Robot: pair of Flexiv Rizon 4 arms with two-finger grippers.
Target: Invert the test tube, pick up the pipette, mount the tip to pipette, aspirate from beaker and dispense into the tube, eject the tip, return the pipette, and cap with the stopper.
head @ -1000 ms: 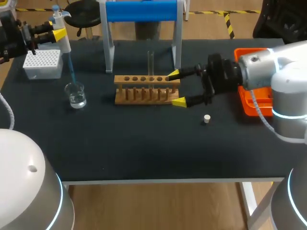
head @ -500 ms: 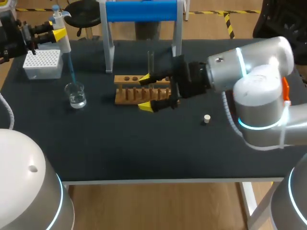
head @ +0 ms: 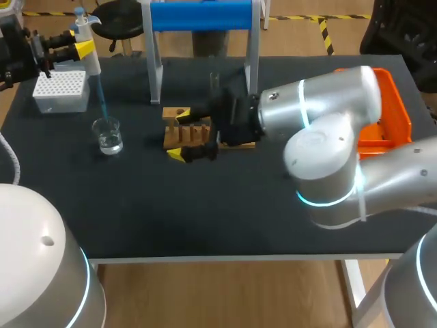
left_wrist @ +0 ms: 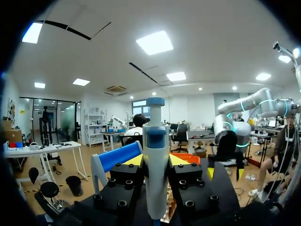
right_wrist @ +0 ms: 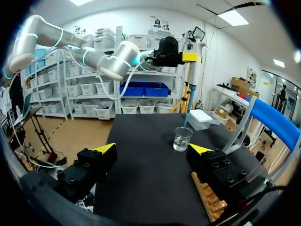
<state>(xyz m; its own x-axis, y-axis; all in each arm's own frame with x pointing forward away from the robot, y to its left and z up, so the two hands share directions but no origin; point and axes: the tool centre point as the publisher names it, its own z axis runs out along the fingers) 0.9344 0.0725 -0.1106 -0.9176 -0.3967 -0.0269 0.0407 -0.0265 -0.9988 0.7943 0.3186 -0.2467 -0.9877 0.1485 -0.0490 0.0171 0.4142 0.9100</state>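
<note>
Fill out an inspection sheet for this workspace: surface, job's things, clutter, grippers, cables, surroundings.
Surface: black tabletop, no spills seen.
Job's things: white pipette with a blue tip points down at the clear glass beaker of water. The white tip box sits behind the beaker. The wooden test tube rack holds a clear glass test tube upright. The blue-and-white stand is behind the rack.
Clutter: orange plastic tray, partly behind the right arm.
Grippers: left gripper shut on the pipette. Right gripper open, with the rack under one finger.
Cables: pale cable loops beside the left arm.
Surroundings: wooden floor with yellow-and-black tape, a black stool, shelves with storage bins.
</note>
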